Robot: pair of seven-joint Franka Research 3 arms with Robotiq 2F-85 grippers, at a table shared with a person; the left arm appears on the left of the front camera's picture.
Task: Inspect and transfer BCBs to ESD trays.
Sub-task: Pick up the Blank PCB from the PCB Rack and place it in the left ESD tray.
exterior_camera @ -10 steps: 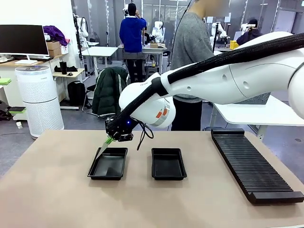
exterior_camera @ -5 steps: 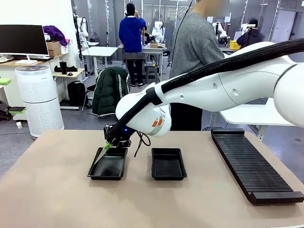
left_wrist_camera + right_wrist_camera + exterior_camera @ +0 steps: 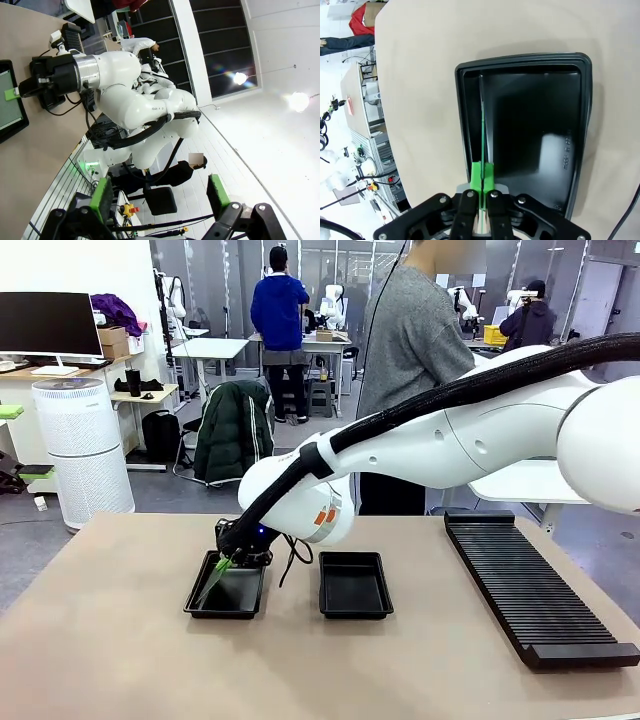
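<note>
The right gripper [image 3: 222, 562] is clenching a BCB [image 3: 482, 130] tilted inside the ESD tray [image 3: 226, 613] nearer the table's left edge. Release once the board's lower end is resting in the tray, still tilted.

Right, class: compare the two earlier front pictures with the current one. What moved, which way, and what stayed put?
The right arm came down and drew in towards the robot, lowering the BCB in its shut jaws into the left ESD tray. The board is tilted, with its lower end now inside the tray. The grip is unchanged and nothing was let go. The other tray and the slotted rack stayed in place.
</note>
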